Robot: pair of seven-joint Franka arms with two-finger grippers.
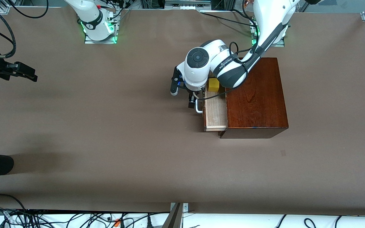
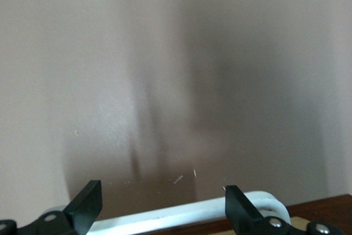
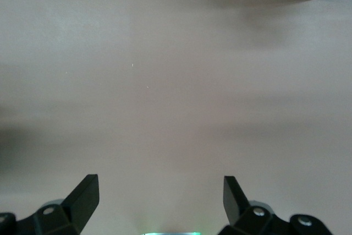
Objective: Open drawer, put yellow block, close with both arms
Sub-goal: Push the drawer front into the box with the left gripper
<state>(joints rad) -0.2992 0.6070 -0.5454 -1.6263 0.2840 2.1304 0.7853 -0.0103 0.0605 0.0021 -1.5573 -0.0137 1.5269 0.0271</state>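
Drawer [image 1: 215, 112] part-open from wooden box [image 1: 256, 96]; yellow block [image 1: 214, 85] lies inside it. Left claw [image 1: 191, 100] at the drawer's white handle [image 2: 181, 213], fingers spread astride the bar, gripping nothing, likely placed for the closing push. Right claw [image 3: 159, 202] waits wide open, empty, well apart from the drawer.

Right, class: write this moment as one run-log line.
drawer: partly open | yellow block: inside drawer | left gripper: open, at handle | right gripper: open, waiting over table
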